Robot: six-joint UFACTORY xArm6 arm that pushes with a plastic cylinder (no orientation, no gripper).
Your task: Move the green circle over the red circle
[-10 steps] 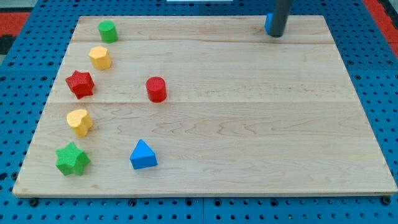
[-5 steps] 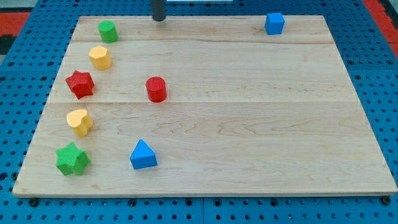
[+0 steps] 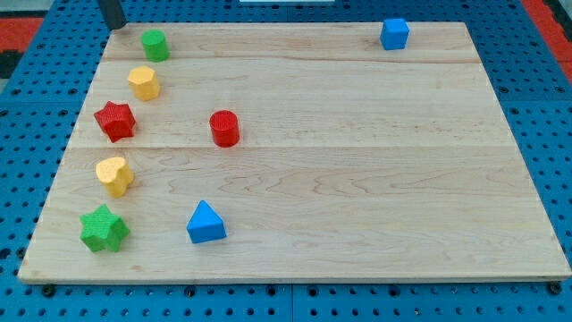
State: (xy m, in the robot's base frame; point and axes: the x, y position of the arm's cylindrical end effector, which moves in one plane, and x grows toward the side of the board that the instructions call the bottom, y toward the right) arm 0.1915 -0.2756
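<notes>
The green circle stands near the board's top left corner. The red circle stands lower and to the right, left of the board's middle. My tip is at the top left corner of the board, just left of and slightly above the green circle, with a small gap between them. The rod runs out of the view's top edge.
Down the left side stand a yellow hexagon, a red star, a yellow heart and a green star. A blue triangle is at the lower left. A blue block is at the top right. The wooden board lies on blue pegboard.
My tip has swept left along the top edge, from the blue block at the top right to the top left corner beside the green circle. No block has moved.
</notes>
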